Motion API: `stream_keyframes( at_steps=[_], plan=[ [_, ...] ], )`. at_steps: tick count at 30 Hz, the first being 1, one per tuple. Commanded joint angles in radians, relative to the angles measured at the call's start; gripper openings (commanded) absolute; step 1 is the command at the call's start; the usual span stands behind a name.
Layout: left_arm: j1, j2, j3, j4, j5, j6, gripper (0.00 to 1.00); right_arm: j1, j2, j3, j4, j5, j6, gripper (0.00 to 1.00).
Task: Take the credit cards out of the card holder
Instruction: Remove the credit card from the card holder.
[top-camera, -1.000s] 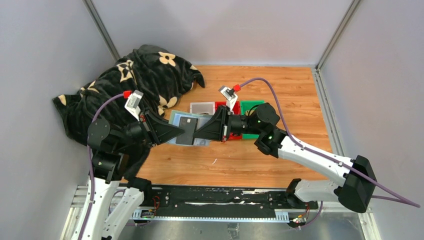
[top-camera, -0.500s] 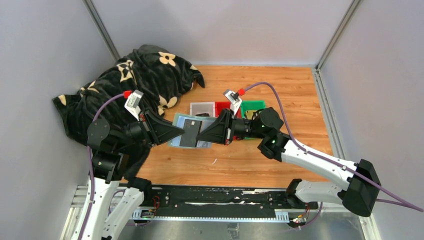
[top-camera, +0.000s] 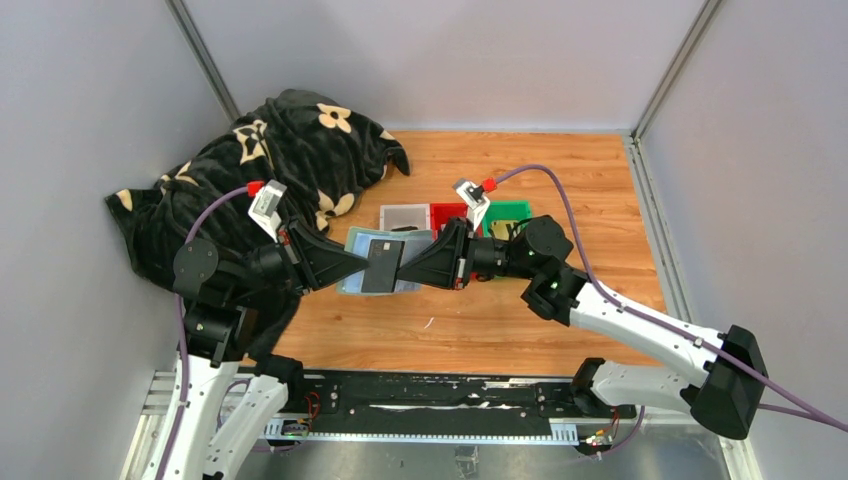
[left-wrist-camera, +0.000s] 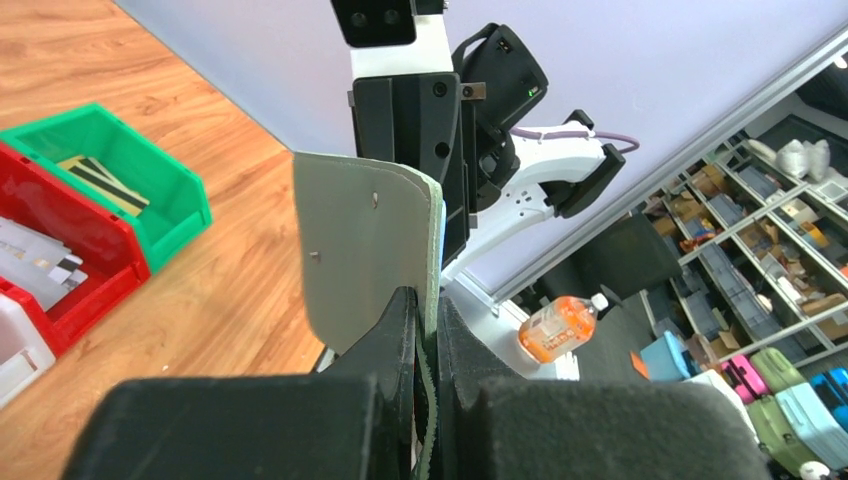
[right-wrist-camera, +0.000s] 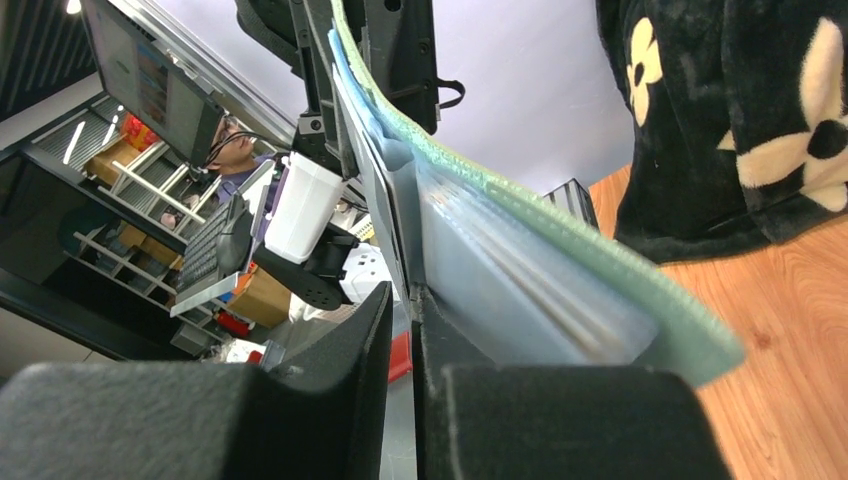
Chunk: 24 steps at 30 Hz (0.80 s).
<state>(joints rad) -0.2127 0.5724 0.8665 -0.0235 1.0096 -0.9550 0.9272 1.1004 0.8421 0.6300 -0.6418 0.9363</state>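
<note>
Fuzzy card holder (left-wrist-camera: 365, 250) (left end effector (left-wrist-camera: 427, 318) clamps); right end effector (right-wrist-camera: 403, 305) slightly open at card (top-camera: 380, 268)

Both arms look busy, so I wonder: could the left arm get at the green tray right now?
Probably not: the left gripper is shut on the card holder, and the right arm lies between it and the green tray.

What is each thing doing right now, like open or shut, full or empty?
Sage-green folding card holder: open, held up off the table.
Dark flat card: at the holder's open side.
Left fingers: shut on the holder.
Right fingers: slightly open at the dark card.
Green plastic tray: has cards inside.
Red plastic tray: has pale cards inside.
Black flowered blanket: crumpled in a heap.
</note>
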Motion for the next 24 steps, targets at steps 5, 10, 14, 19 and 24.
stream_keyframes(
  at_steps=[5,10,14,19,24],
  plan=[
    [-0.004,-0.008,0.009,0.044,0.021,-0.009,0.0,-0.008,0.008,0.084,-0.041,-0.004,-0.042,0.19],
    [-0.004,-0.006,0.014,0.043,0.022,-0.008,0.0,-0.012,0.014,0.092,-0.025,-0.014,-0.032,0.05],
    [-0.004,-0.003,0.016,0.042,0.024,-0.007,0.0,-0.02,-0.008,0.068,-0.026,-0.017,-0.03,0.0],
    [-0.004,-0.001,0.016,0.045,0.021,-0.008,0.0,-0.033,-0.048,0.042,-0.039,-0.002,-0.035,0.0],
    [-0.004,0.0,0.017,0.046,0.021,-0.011,0.0,-0.043,-0.062,0.047,-0.065,0.005,-0.046,0.0]
  ],
)
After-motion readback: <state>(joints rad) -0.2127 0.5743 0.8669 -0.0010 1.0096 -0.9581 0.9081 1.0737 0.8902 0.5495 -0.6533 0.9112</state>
